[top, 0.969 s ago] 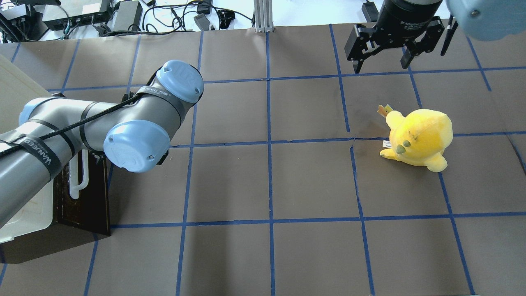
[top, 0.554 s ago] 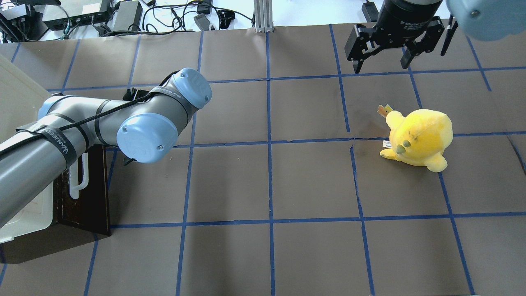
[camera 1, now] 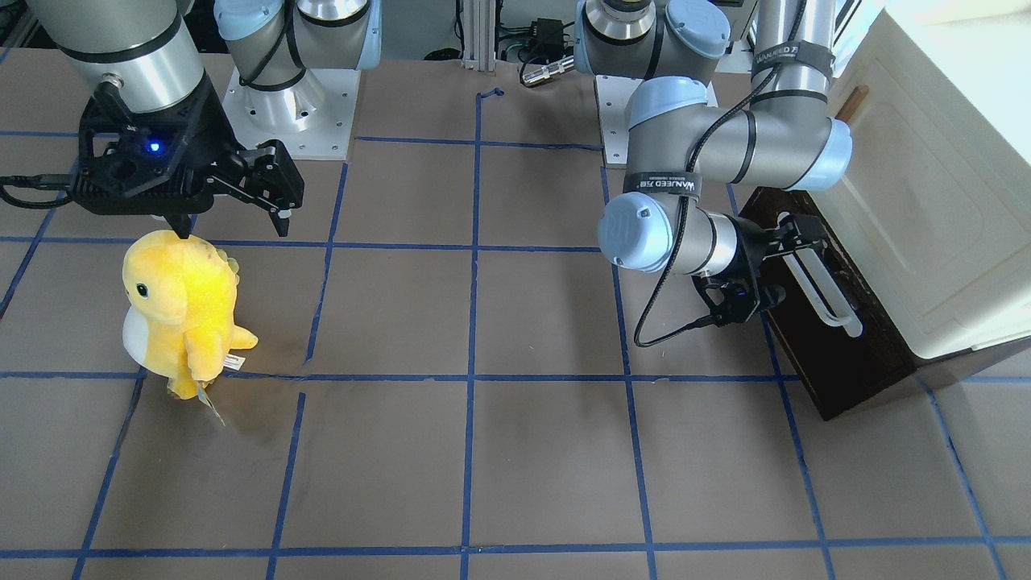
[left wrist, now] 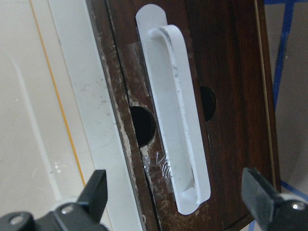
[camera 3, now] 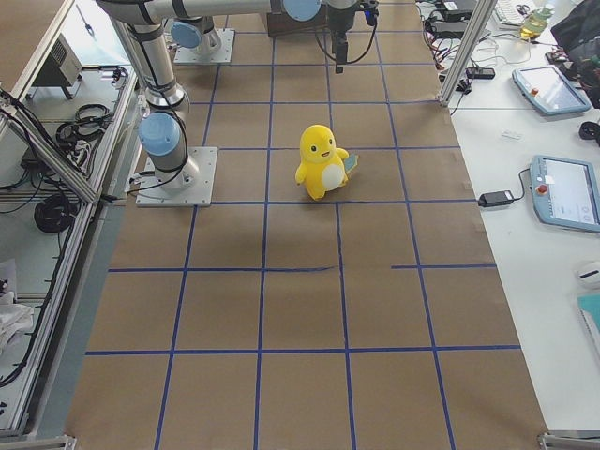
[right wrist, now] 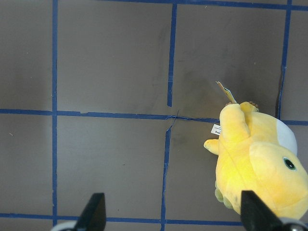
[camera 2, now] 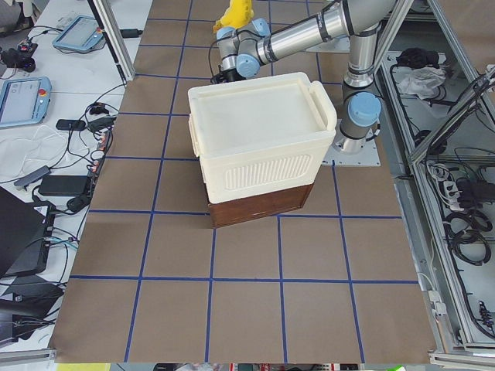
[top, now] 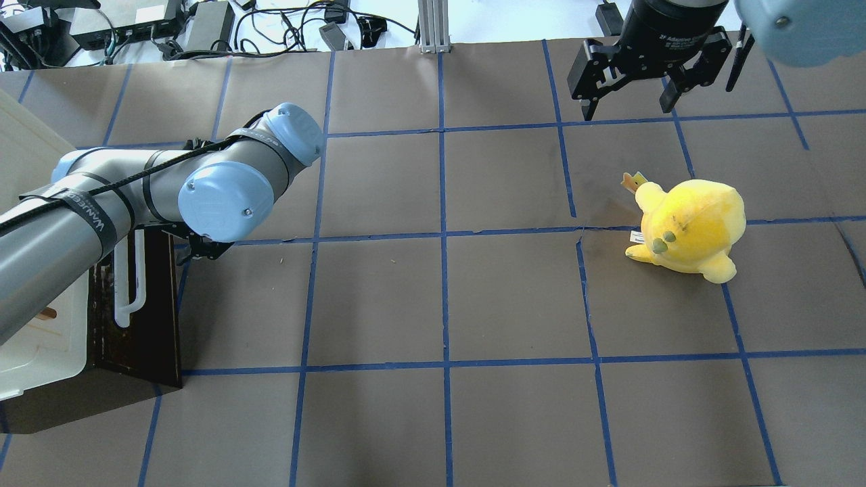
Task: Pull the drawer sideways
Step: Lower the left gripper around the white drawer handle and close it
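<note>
Left pincer shifted since before, fingers spread wide, drawer handle in their gap.

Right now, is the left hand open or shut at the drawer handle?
Open. In the wrist view the fingers of the left hand stand wide apart, either side of the white handle on the drawer, gripping nothing.

Drawer partly hidden under left arm overhead, fingers of left gripper cropped by wrist view's lower edge
</note>
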